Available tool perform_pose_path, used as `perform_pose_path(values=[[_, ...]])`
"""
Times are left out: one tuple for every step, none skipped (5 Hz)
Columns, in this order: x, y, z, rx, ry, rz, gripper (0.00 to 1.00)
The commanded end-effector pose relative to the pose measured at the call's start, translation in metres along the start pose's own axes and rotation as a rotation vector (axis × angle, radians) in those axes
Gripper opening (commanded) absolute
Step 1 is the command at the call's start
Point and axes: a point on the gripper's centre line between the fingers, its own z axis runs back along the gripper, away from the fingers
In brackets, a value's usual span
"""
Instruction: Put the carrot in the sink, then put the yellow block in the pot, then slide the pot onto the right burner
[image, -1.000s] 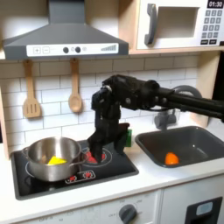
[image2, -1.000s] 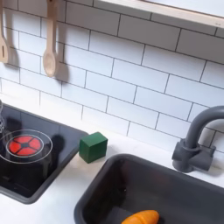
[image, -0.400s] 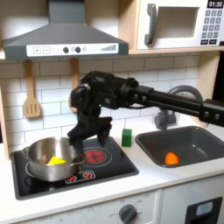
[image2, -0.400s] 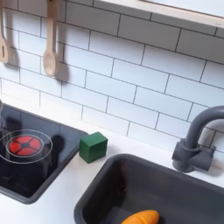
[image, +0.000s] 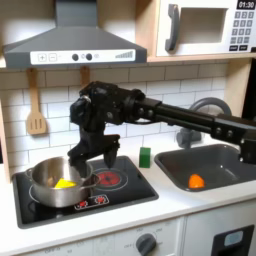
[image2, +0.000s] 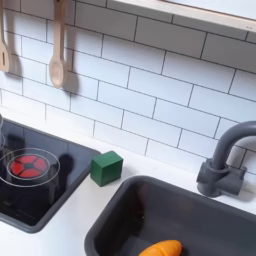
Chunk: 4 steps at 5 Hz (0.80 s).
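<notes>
A: Pot?
B: Shiny steel pot (image: 55, 181), round, low walls, lower left of the first exterior view, sitting on the left side of the glossy black cooktop (image: 120, 195). Yellow block (image: 64, 183) lies inside it.
A: Gripper?
B: Black gripper (image: 88, 160) hangs at the pot's right rim; jaws look parted, nothing between them.
A: Carrot?
B: Orange, tapered, in the dark grey sink (image: 232, 170) at the lower right; in the second exterior view the carrot (image2: 161, 248) is at the bottom edge.
A: Right burner?
B: Red ringed circle (image: 109, 178), bare, just right of the pot.
A: Clutter?
B: Green block (image2: 106, 167) between cooktop and sink; wooden spoon (image2: 57, 50) on white tile; curved faucet (image2: 224, 160).
</notes>
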Motion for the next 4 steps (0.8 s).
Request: perform_pose_path(values=[[0.011,-0.001,-0.012,0.010,0.044,-0.067,1.00],[0.014,0.001,-0.015,0.012,0.047,-0.066,1.00],[0.016,0.005,-0.019,0.007,0.057,-0.058,1.00],[0.021,0.006,-0.019,0.006,0.054,-0.059,1.00]])
